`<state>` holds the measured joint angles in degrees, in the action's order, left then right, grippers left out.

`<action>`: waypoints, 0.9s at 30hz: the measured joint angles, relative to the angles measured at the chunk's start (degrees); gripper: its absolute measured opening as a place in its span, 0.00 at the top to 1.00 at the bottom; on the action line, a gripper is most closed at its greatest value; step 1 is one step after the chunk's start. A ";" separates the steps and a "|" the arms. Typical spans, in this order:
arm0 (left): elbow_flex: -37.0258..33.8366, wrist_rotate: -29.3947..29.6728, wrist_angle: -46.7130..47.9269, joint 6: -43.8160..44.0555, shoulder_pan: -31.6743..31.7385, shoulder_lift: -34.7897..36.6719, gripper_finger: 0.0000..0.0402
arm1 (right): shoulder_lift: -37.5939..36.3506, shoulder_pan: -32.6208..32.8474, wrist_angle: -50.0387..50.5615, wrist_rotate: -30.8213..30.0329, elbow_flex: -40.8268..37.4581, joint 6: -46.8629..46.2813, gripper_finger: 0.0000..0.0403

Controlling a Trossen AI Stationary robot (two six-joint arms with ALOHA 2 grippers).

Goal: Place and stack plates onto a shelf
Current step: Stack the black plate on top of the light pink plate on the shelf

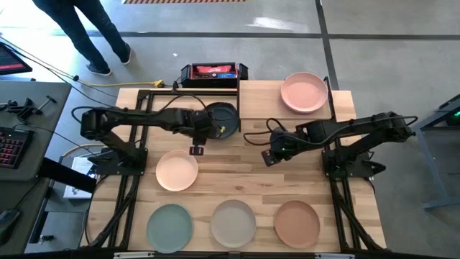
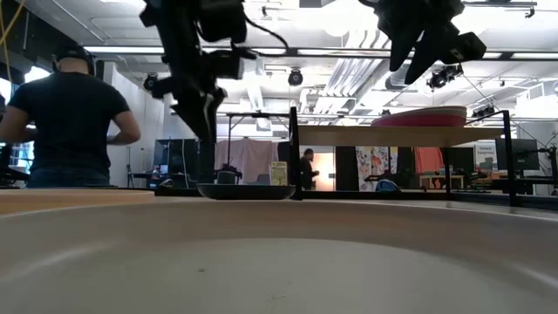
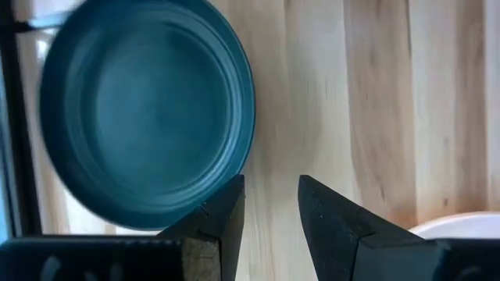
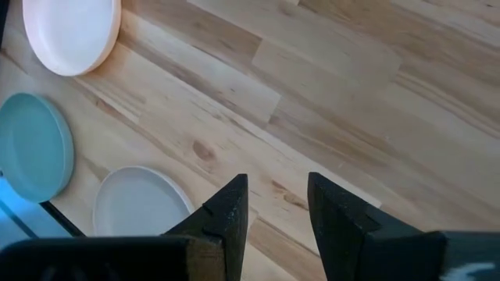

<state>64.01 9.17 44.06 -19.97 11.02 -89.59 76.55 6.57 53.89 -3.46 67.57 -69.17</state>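
A pink plate (image 1: 304, 92) lies on the raised shelf (image 1: 259, 97) at the table's far side. Left of the panel, a charcoal plate (image 1: 221, 119) rests flat on the table. My left gripper (image 1: 195, 149) hovers open, pointing down, just near of that plate (image 3: 148, 109), over bare wood. My right gripper (image 1: 267, 157) hangs open above bare table at mid-table, nothing between its fingers (image 4: 230, 215). A peach plate (image 1: 177, 170) lies left of centre. Sage green (image 1: 170, 224), beige-grey (image 1: 233, 221) and tan brown (image 1: 297, 222) plates line the near edge.
A black-and-red box (image 1: 213, 72) stands behind the shelf's black frame (image 1: 147, 97). A person (image 1: 86, 29) stands beyond the far left corner. Bare wood lies between the peach plate and the shelf. The low view is half filled by a near plate's rim (image 2: 279, 235).
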 joint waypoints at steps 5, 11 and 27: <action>0.00 1.23 -2.36 -1.72 0.96 -4.13 0.73 | 0.00 -0.02 0.04 -0.04 0.00 -0.02 0.72; 0.00 1.91 -4.76 -2.94 2.17 -8.18 0.73 | 0.00 -0.02 0.02 -0.56 0.00 -0.02 0.72; 0.00 5.38 -5.50 -7.29 2.57 -13.76 0.73 | 0.00 -0.02 0.02 -2.34 -0.02 -1.47 0.72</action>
<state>64.01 14.55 38.56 -27.26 13.59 -103.35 76.55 6.55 53.91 -5.80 67.55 -70.64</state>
